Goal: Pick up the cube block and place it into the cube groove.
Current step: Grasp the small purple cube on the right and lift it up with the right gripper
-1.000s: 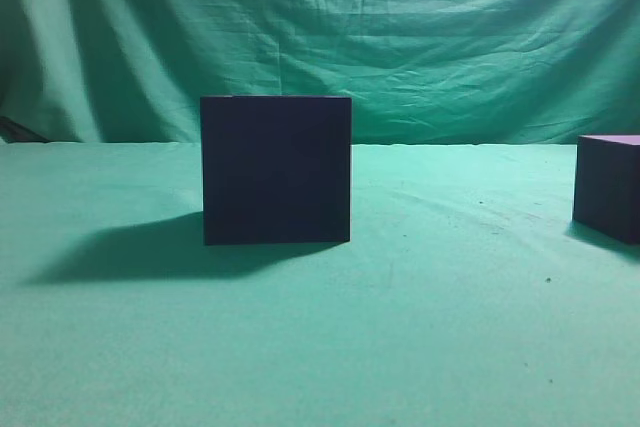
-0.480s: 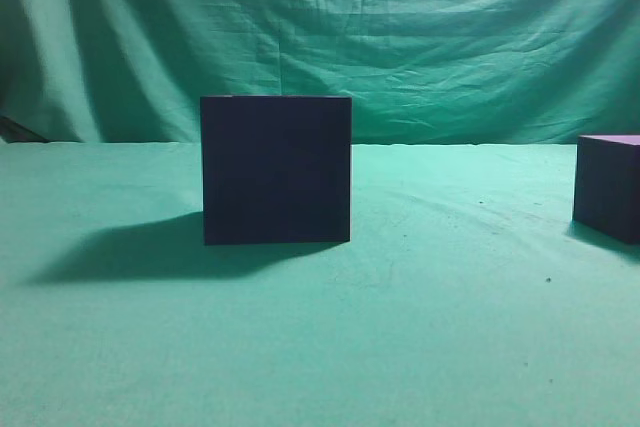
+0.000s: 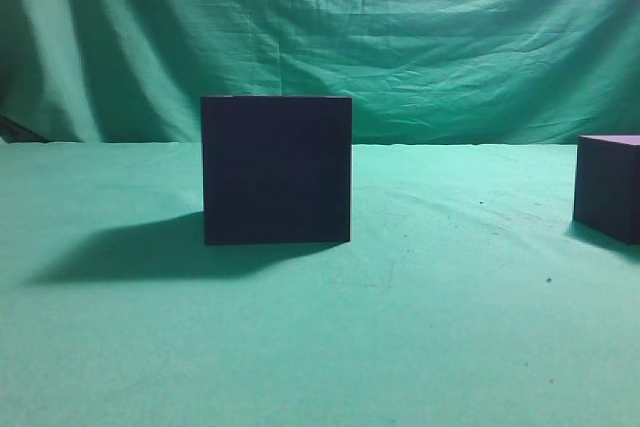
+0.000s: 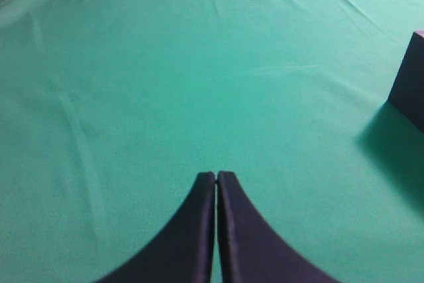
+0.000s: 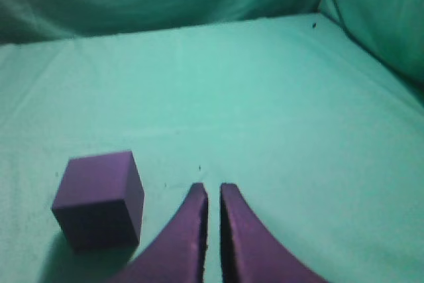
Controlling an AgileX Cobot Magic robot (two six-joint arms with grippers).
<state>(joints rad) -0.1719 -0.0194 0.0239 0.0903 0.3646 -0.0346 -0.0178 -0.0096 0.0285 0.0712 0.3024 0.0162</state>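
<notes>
The large dark navy-black box (image 3: pixel 276 169) stands on the green cloth at centre left in the exterior view; its cube groove is not visible. The small dark purple cube block (image 3: pixel 608 187) sits at the right edge of that view. It also shows in the right wrist view (image 5: pixel 99 198), resting on the cloth just left of my right gripper (image 5: pixel 213 190), which is shut and empty, apart from the cube. My left gripper (image 4: pixel 216 177) is shut and empty over bare cloth. Neither gripper shows in the exterior view.
A dark block's corner (image 4: pixel 411 81) is cut off at the right edge of the left wrist view, well right of the left gripper. Green cloth (image 3: pixel 450 327) covers the table and hangs as a backdrop (image 3: pixel 420 37) behind it.
</notes>
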